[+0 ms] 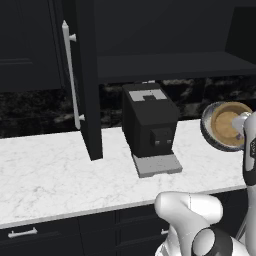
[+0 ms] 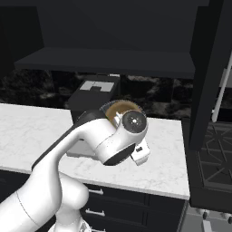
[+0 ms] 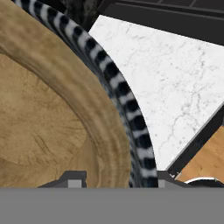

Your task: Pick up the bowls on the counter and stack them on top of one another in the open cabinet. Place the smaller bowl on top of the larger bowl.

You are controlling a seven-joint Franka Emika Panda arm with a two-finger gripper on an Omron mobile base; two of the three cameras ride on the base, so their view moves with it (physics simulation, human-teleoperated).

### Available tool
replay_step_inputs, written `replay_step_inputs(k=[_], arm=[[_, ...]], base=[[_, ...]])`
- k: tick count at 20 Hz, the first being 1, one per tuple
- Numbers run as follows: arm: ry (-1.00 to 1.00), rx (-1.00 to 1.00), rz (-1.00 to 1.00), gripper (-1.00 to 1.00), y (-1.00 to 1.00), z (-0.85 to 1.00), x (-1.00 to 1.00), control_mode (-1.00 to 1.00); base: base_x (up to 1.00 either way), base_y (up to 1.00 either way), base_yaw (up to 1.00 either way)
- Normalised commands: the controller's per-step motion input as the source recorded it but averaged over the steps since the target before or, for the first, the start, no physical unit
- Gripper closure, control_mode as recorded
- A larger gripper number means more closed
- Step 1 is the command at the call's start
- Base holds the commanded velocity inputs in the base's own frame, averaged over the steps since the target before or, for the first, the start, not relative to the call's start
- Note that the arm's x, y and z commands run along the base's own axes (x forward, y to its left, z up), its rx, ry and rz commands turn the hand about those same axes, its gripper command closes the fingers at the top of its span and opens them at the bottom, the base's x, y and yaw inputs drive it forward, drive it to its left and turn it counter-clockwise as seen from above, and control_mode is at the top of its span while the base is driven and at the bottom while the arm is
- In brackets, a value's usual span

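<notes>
Left base view: white marble counter (image 1: pixel 50 165) beneath black cabinet (image 1: pixel 170 65); pincer (image 3: pixel 118 178) grips striped bowl (image 3: pixel 116 87).

Black marble backsplash (image 1: pixel 40 112), dark drawers (image 1: pixel 60 232), wood floor (image 3: pixel 205 162)

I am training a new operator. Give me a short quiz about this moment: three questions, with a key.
1. True or false: the smaller bowl sits inside the larger bowl.
2. What stands on the counter under the open cabinet? A toaster, B coffee machine, C kettle.
3. Fill in: the claw grips both bowls at their ____.
Key: 1 true; 2 B; 3 rims.
</notes>
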Motion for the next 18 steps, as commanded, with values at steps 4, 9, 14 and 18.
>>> replay_step_inputs(k=[4,9,14,18], arm=[[-0.31,-0.05,0.01,1.0,0.38,1.0,-0.6,-1.0],[-0.15,-0.01,0.05,1.0,0.38,1.0,-0.43,-1.0],[-0.1,0.0,0.03,1.0,0.19,1.0,-0.01,-1.0],[0.09,0.0,0.0,1.0,0.31,0.52,0.88,-1.0]], base=[[0.0,0.0,0.0],[0.0,0.0,0.0],[0.0,0.0,0.0],[0.0,0.0,0.0]])
